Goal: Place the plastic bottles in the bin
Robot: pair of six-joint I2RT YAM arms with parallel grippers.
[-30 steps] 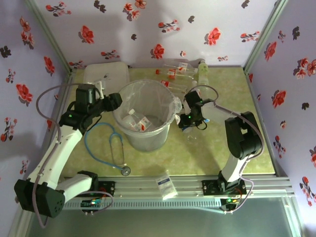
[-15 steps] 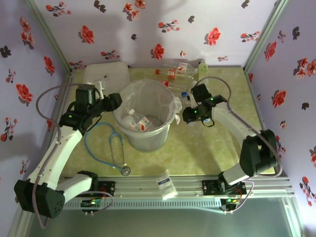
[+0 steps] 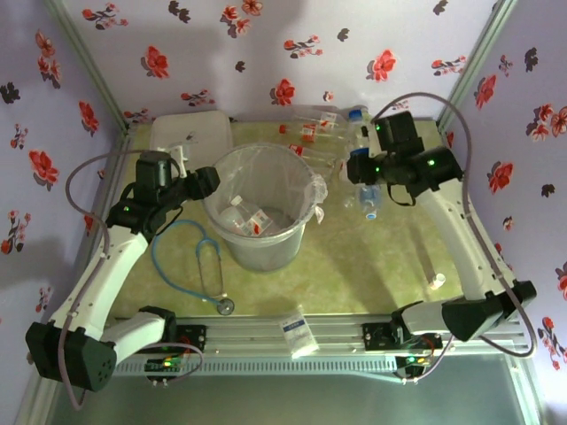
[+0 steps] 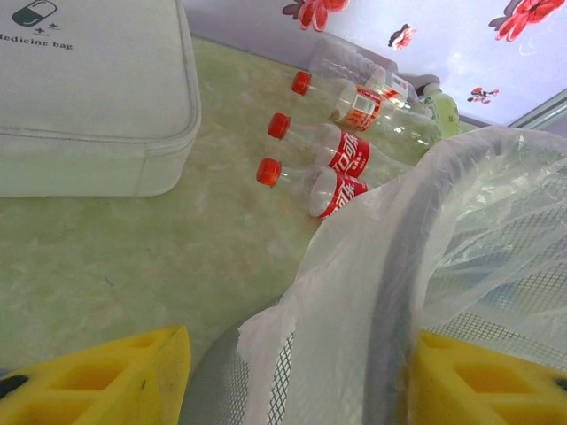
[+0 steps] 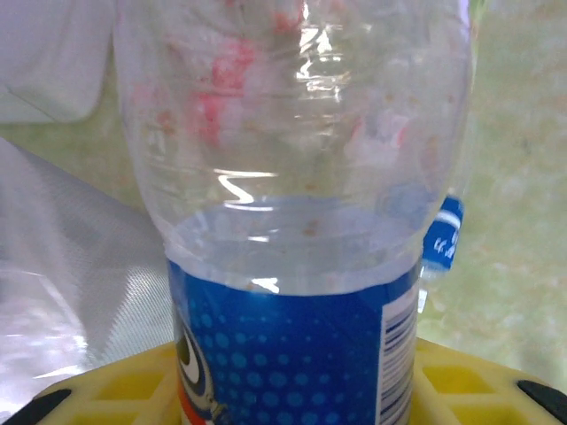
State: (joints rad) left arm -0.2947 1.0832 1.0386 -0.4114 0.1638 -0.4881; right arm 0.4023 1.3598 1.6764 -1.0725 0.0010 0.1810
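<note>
Right wrist view has the right gripper [image 5: 292, 390] clamped on a clear blue-labelled bottle [image 5: 292, 177] near the far right side of the bin [image 3: 232, 235], while the left gripper [image 3: 209, 181] stands jaws apart astride its left rim, and red-capped bottles [image 4: 341, 158] lie behind by the wall.
</note>
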